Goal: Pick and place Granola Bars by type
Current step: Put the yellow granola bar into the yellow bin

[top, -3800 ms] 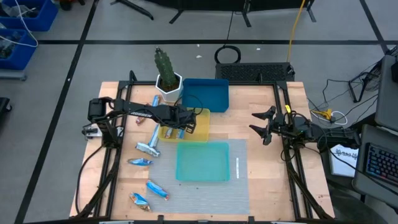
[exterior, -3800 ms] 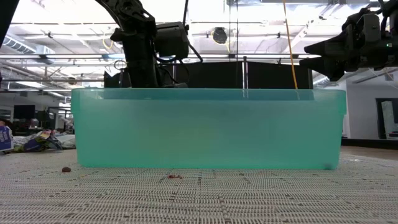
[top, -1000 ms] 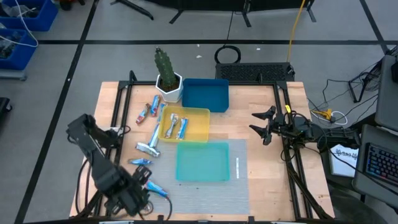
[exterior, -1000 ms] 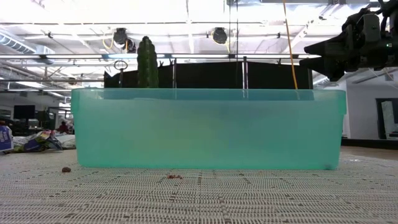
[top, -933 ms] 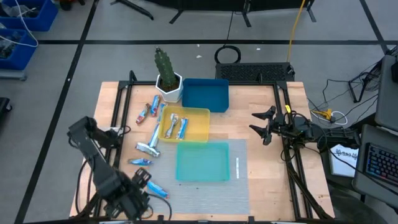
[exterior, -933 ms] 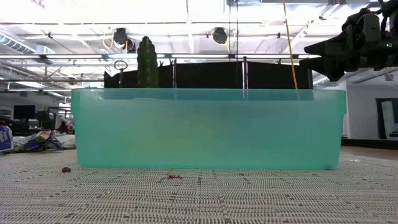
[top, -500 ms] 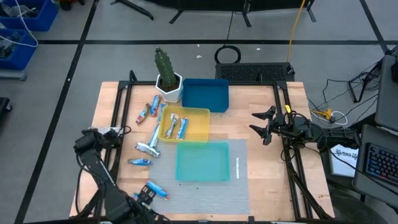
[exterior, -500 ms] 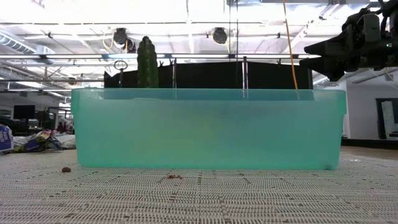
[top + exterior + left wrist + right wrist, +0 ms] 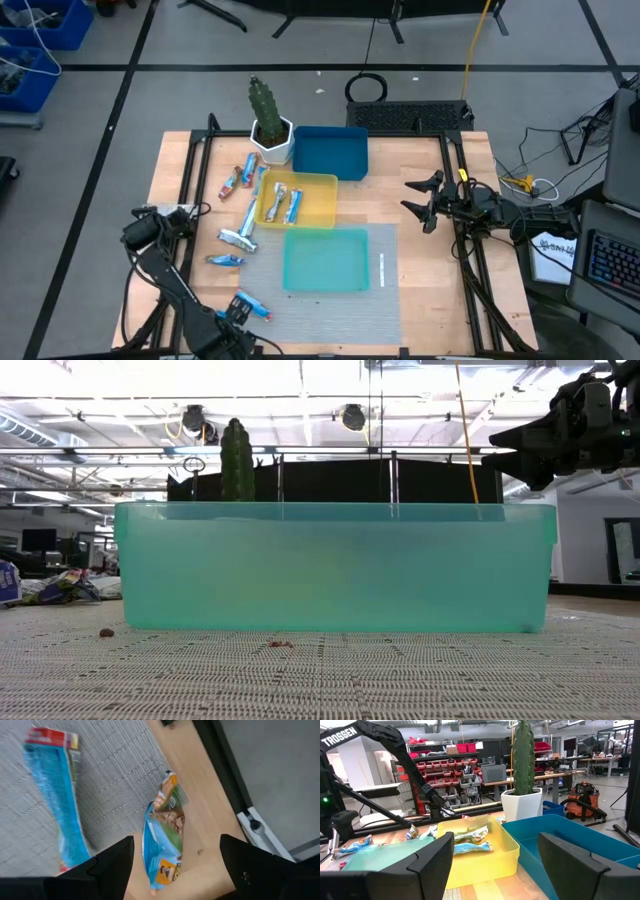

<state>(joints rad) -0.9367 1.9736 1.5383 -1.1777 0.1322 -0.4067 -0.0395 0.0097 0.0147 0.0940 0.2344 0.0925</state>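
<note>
Two Granola Bars (image 9: 284, 204) lie in the yellow tray (image 9: 322, 201); the rest (about seven) wait beside it. My left gripper (image 9: 177, 862), spread, hovers over one.

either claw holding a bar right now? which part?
No. Left claw is open above a granola bar at the table's near-left corner; right claw hangs open, empty.

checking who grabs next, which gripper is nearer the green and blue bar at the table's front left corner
Left. The left gripper hangs over the green and blue bar, open; the right gripper waits across the table.
</note>
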